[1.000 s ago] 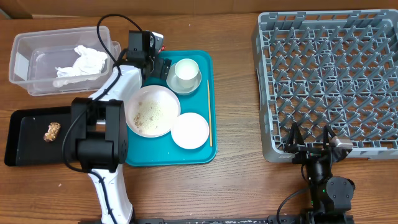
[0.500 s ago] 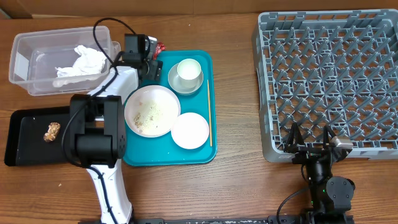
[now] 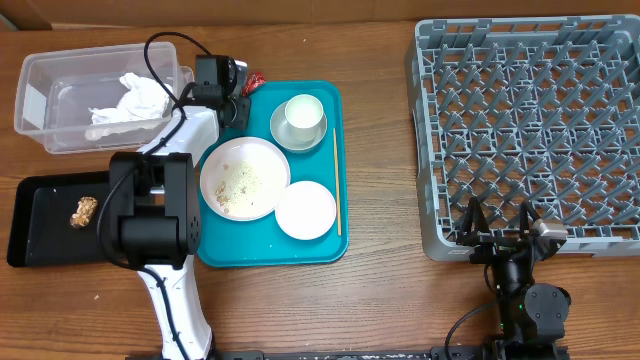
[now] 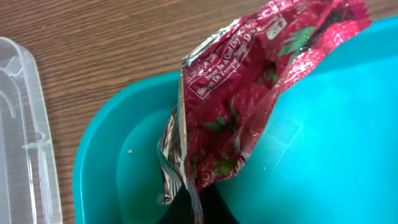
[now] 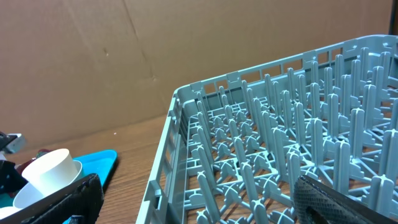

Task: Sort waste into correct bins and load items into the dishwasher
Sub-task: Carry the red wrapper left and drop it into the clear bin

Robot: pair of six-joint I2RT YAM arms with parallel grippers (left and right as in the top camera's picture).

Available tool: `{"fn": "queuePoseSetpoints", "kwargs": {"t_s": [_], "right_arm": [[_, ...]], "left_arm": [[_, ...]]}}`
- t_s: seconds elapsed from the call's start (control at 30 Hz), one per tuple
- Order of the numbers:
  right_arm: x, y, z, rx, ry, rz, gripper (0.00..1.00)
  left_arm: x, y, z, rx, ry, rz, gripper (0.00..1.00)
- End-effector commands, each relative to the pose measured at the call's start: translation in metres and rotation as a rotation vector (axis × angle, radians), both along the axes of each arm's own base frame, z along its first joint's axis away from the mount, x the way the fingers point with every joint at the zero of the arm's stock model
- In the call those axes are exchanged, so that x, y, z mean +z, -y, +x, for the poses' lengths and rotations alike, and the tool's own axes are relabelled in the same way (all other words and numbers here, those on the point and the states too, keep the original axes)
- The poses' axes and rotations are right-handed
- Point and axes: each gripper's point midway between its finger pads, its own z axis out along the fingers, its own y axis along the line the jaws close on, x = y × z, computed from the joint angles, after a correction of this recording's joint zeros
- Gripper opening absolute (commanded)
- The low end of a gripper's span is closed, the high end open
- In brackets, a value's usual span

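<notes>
A red strawberry-print wrapper [image 4: 249, 93] lies over the teal tray's [image 4: 323, 155] back-left corner. My left gripper [image 4: 198, 202] is shut on the wrapper's lower end, with crinkled foil pinched between the dark fingertips. From overhead, the wrapper [image 3: 252, 78] shows just beyond the left gripper [image 3: 238, 98]. The tray [image 3: 325, 245] holds a crumb-strewn bowl [image 3: 245, 178], a small plate [image 3: 305, 210], a cup [image 3: 301, 115] on a saucer and a chopstick [image 3: 336, 180]. My right gripper [image 3: 497, 225] stands open at the front edge of the grey dishwasher rack [image 3: 530, 120], holding nothing.
A clear bin [image 3: 50, 110] with crumpled tissue [image 3: 130, 98] sits at the back left, close beside the wrapper. A black tray [image 3: 40, 215] holding a food scrap [image 3: 83, 210] lies at the left. In the right wrist view the rack [image 5: 280, 143] fills the right side.
My left gripper has slid left towards the tray's back-left corner and closed on the red wrapper. The right arm has not moved.
</notes>
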Motion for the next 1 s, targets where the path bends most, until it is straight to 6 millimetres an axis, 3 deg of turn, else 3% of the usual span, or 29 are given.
{"fn": "queuePoseSetpoints", "kwargs": {"t_s": [0.0, 0.2, 0.33, 0.47, 0.6, 0.7, 0.73, 0.77, 0.8, 0.83, 0.97], "right_arm": [[-0.001, 0.0, 0.0, 0.001, 0.005, -0.007, 1.0], [-0.001, 0.0, 0.0, 0.001, 0.005, -0.007, 1.0], [-0.001, 0.0, 0.0, 0.001, 0.005, -0.006, 1.0], [-0.001, 0.0, 0.0, 0.002, 0.005, -0.007, 1.0], [-0.001, 0.0, 0.0, 0.002, 0.005, -0.006, 1.0], [-0.001, 0.0, 0.0, 0.001, 0.005, -0.007, 1.0], [-0.001, 0.0, 0.0, 0.001, 0.005, -0.006, 1.0], [-0.001, 0.0, 0.0, 0.001, 0.005, -0.007, 1.0], [-0.001, 0.0, 0.0, 0.001, 0.005, -0.007, 1.0], [-0.001, 0.0, 0.0, 0.001, 0.005, -0.006, 1.0], [-0.001, 0.0, 0.0, 0.002, 0.005, -0.007, 1.0]], "left_arm": [[0.08, 0.004, 0.024, 0.087, 0.173, -0.097, 0.04], [0.189, -0.011, 0.028, 0.205, 0.389, -0.198, 0.04], [0.231, -0.058, 0.015, 0.381, 0.487, -0.143, 0.04], [0.234, -0.111, 0.001, 0.516, 0.489, -0.074, 0.04], [0.211, -0.16, -0.014, 0.673, 0.439, -0.118, 0.09], [0.192, -0.186, -0.018, 0.714, 0.401, -0.146, 0.12], [0.187, -0.191, -0.019, 0.721, 0.393, -0.151, 0.19], [0.181, -0.197, -0.019, 0.731, 0.382, -0.151, 0.35], [0.176, -0.201, -0.021, 0.739, 0.37, -0.151, 0.74], [0.172, -0.205, -0.022, 0.745, 0.358, -0.153, 1.0], [0.17, -0.198, -0.018, 0.718, 0.354, -0.225, 1.0]]}}
